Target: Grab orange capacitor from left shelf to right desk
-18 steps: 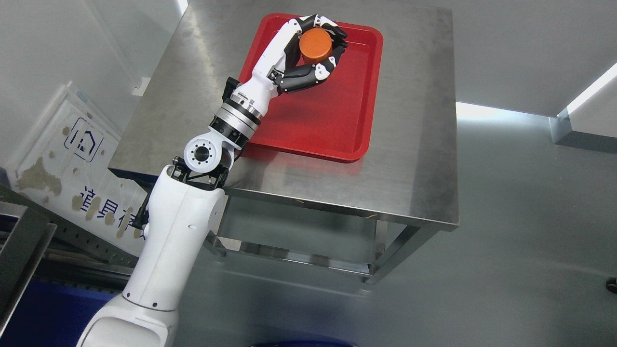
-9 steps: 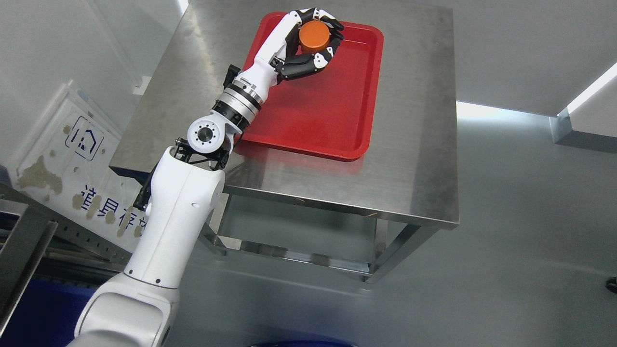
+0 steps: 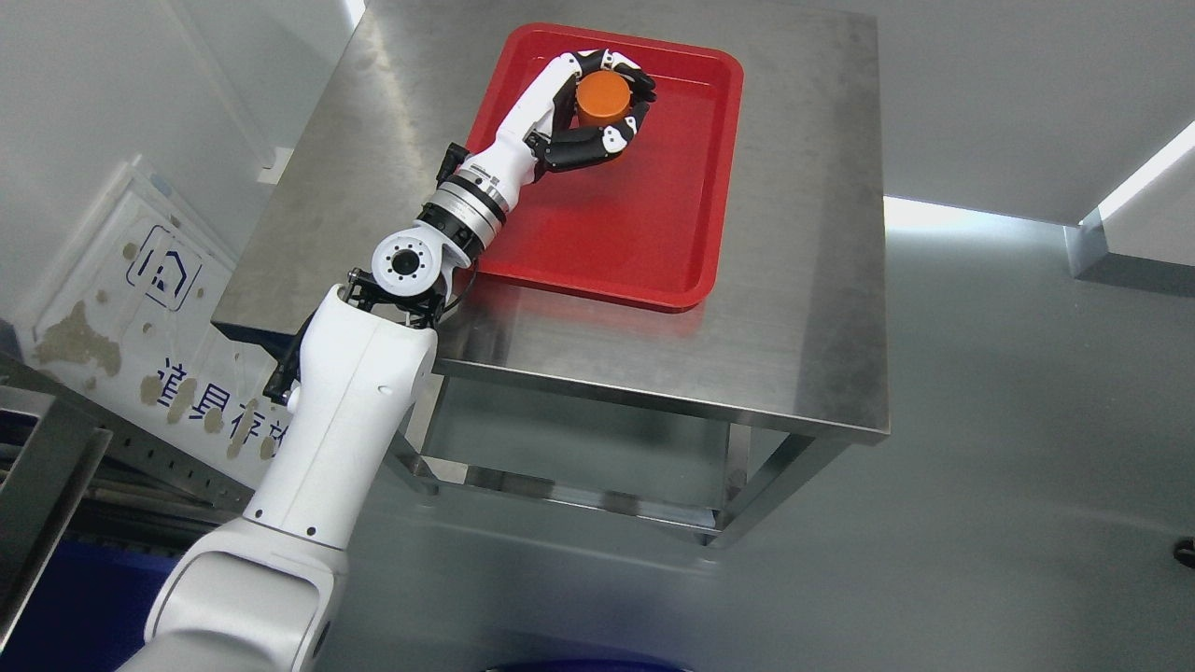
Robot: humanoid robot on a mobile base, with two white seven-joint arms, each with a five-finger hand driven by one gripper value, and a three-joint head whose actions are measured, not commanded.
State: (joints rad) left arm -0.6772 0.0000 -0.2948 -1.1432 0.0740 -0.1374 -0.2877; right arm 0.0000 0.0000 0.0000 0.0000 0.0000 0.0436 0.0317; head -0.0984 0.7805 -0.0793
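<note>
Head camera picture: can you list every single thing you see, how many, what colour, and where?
Round orange capacitor: one, orange, held over the far middle part of the tray.
Flat red plastic tray: one, red, on the table top.
Shiny steel table: one, silver, middle of the picture.
White sign board with blue print: one, white and blue, leaning at the left, beside the table.
Grey metal frame: one, grey, lower left edge.
Left hand: one, white and black, fingers curled around the capacitor; its white arm comes from the lower left.
</note>
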